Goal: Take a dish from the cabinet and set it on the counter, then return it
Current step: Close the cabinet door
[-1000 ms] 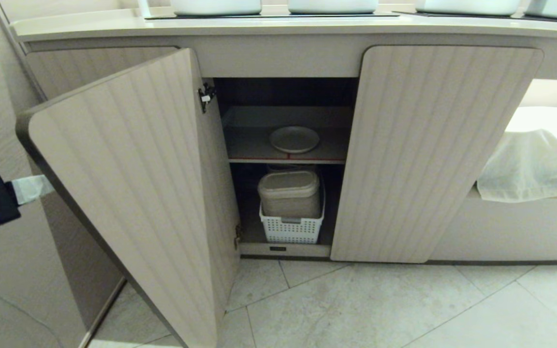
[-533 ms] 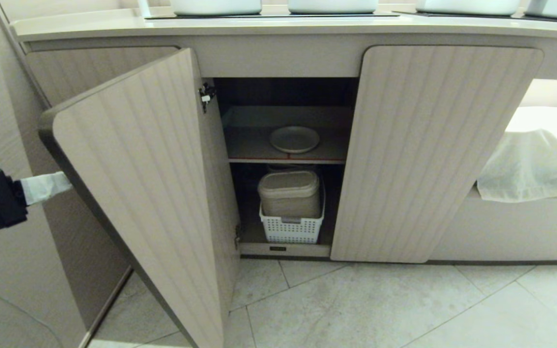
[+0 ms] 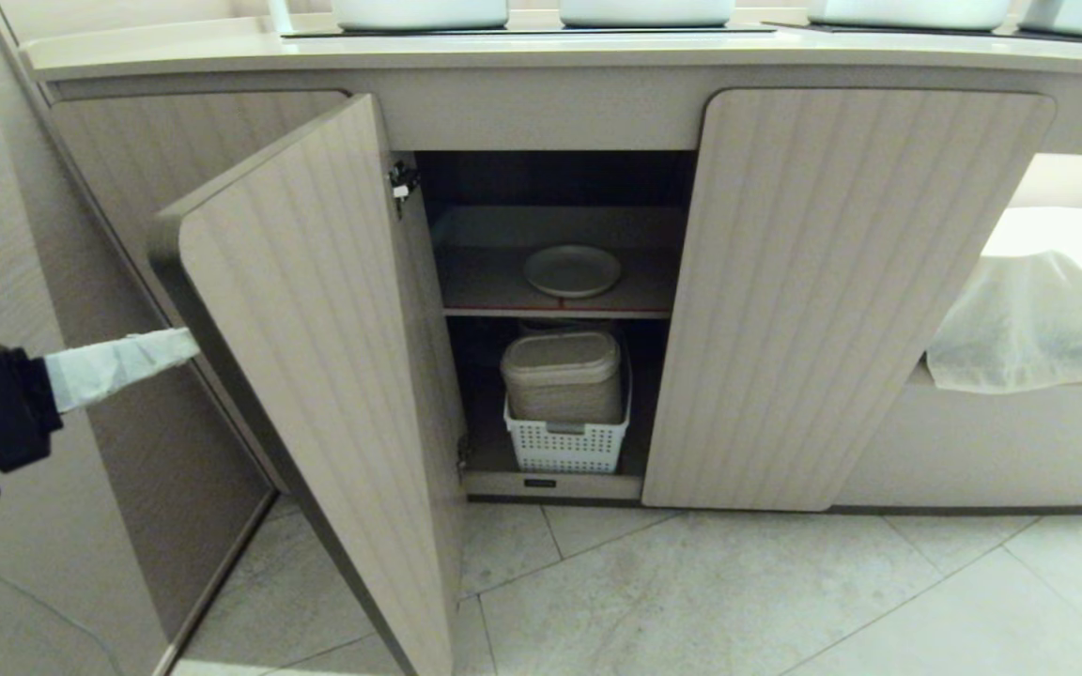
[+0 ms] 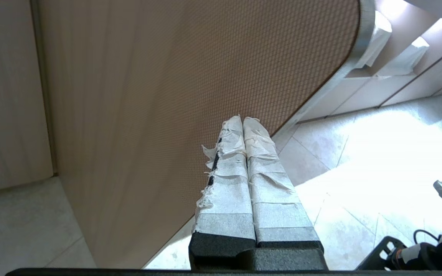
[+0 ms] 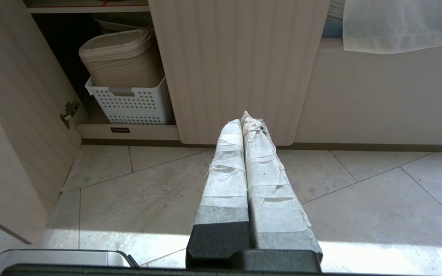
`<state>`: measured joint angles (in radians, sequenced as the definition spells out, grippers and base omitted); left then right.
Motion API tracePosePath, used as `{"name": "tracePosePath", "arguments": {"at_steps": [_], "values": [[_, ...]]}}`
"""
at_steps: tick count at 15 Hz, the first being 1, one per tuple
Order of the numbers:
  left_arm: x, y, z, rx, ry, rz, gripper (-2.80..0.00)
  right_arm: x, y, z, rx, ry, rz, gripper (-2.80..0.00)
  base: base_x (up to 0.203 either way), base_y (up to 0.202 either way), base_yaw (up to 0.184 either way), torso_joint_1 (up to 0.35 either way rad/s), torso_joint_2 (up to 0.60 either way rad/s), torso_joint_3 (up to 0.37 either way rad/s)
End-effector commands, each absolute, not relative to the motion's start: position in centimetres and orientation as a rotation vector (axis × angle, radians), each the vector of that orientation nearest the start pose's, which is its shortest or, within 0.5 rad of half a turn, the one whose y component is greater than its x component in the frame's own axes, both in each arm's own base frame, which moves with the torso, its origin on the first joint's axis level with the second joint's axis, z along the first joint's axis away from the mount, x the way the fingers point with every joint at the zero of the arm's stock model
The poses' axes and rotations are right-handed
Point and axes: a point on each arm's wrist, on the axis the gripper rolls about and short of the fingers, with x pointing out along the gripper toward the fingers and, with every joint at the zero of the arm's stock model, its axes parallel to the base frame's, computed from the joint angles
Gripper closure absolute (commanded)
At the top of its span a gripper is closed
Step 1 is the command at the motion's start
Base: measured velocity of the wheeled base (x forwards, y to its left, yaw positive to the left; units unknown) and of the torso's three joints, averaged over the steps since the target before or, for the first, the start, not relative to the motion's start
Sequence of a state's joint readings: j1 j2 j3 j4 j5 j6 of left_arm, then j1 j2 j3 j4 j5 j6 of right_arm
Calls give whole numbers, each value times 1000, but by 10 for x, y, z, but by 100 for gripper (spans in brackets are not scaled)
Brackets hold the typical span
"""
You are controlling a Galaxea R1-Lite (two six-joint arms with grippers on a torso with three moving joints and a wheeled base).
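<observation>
Item: dish (image 3: 571, 270); lies flat on the red-edged shelf (image 3: 555, 310) inside the cabinet (image 3: 842, 300), under the desk (image 3: 541, 52); above a lidded container (image 3: 563, 374) in a white basket (image 3: 564, 447).
Left tool (image 3: 179, 345): taped fingers (image 4: 244, 153) pressed together, holding nothing; tip at the outer face of the open door (image 3: 316, 376), behind its free edge.
Relation: door stands between left tool and dish; dish lies to the right of that tool and deeper in.
Right tool (image 5: 246, 120): fingers together, empty, low over the floor (image 3: 785, 601) facing the middle door; judged the less obstructed line to the opening.
</observation>
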<state>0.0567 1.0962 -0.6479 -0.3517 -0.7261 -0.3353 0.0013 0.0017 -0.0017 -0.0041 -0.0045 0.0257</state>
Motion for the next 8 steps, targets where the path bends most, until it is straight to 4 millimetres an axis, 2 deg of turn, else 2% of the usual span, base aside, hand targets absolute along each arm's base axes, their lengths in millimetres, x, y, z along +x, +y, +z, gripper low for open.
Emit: {"name": "tracePosePath", "arguments": {"at_steps": [1, 8], "values": [[150, -11, 251, -358, 204, -673, 0, -23, 0, 76, 26, -5, -3, 0, 0, 0, 0, 0, 0, 0], [165, -36, 244, -350, 253, -671, 0, -23, 0, 76, 26, -5, -3, 0, 0, 0, 0, 0, 0, 0]]}}
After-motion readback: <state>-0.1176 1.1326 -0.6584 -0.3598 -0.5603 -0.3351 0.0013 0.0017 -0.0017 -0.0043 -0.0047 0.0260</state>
